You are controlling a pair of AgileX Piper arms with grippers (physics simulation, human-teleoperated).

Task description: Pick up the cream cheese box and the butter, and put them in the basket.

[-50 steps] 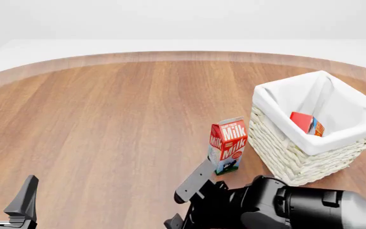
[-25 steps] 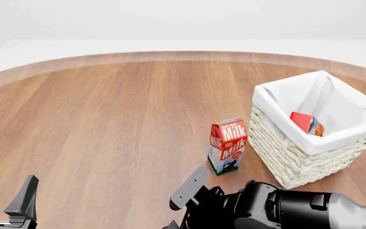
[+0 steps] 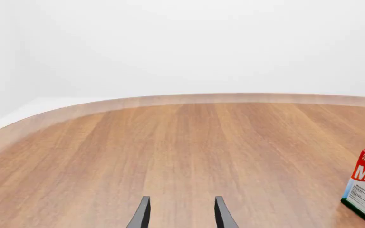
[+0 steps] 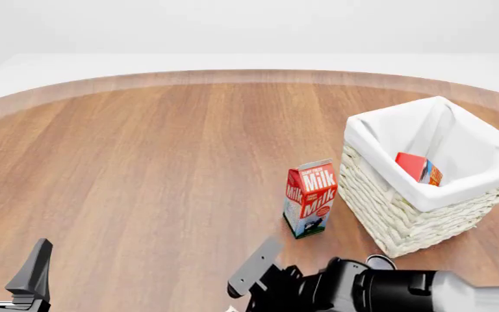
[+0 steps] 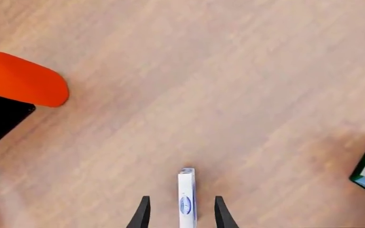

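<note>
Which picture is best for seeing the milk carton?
The front view: the whole milk carton stands upright beside the basket. The left wrist view shows only part of it, and the right wrist view just a corner.

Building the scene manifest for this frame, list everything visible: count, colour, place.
table: 1, brown wood, round-edged, under everything.
basket: 1, off-white wicker with white cloth lining, right side of the table.
butter: 1, red-orange box, inside the basket, leaning on the lining.
milk carton: 1, red and white with a green base, upright just left of the basket.
cream cheese box: 1, white with blue, seen edge-on between the right gripper's fingers; contact not clear.
orange object: 1, rounded, on a black part, right wrist view only; identity unclear.
left gripper: 1, black, open, near-left corner.
right gripper: 1, black, fingers either side of the cream cheese box.
</note>
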